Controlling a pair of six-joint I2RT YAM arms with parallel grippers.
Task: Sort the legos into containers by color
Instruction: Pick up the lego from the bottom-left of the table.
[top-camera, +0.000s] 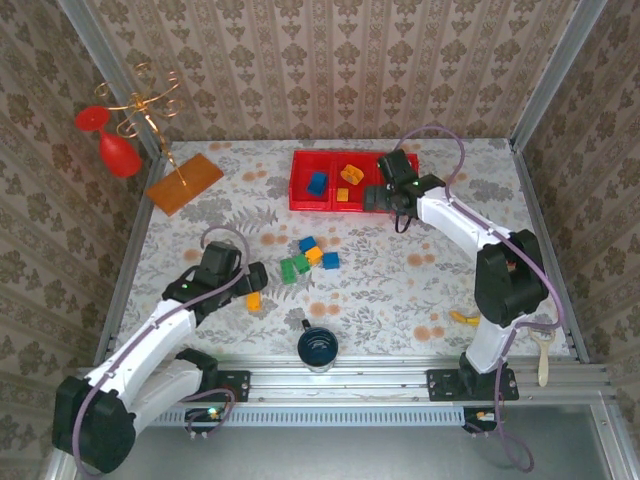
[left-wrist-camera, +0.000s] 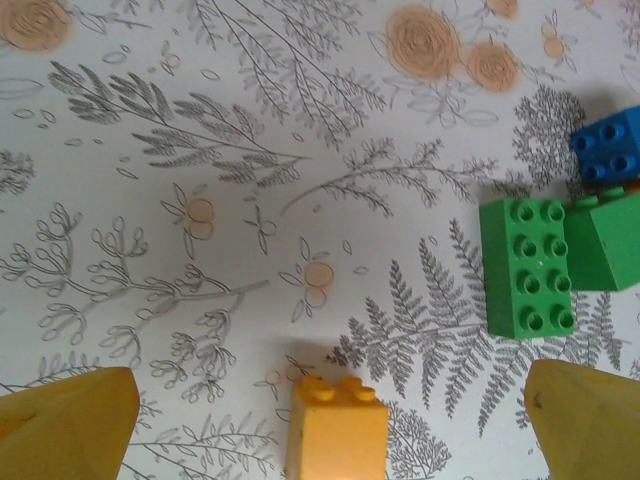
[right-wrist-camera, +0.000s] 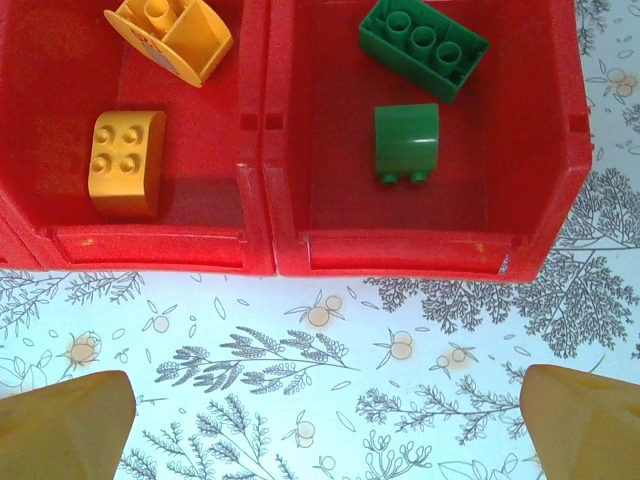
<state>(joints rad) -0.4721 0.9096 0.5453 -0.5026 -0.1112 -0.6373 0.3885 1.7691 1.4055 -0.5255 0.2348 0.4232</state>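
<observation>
Some legos (top-camera: 308, 255) are lying loose mid-table, green pair (right-wrist-camera: 407, 143) + orange pair (right-wrist-camera: 127, 160) sitting in separate tray (right-wrist-camera: 270, 255) compartments. Left gripper (left-wrist-camera: 328, 385) is hovering wide open above orange brick (left-wrist-camera: 338, 430) on the table. Right gripper (right-wrist-camera: 320, 410) is gaping wide too, empty, beside tray.

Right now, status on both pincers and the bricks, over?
Left pincer open, over an orange brick on the table. Right pincer open, empty, by the red tray; two green bricks in its end compartment. Nothing blocking.
</observation>
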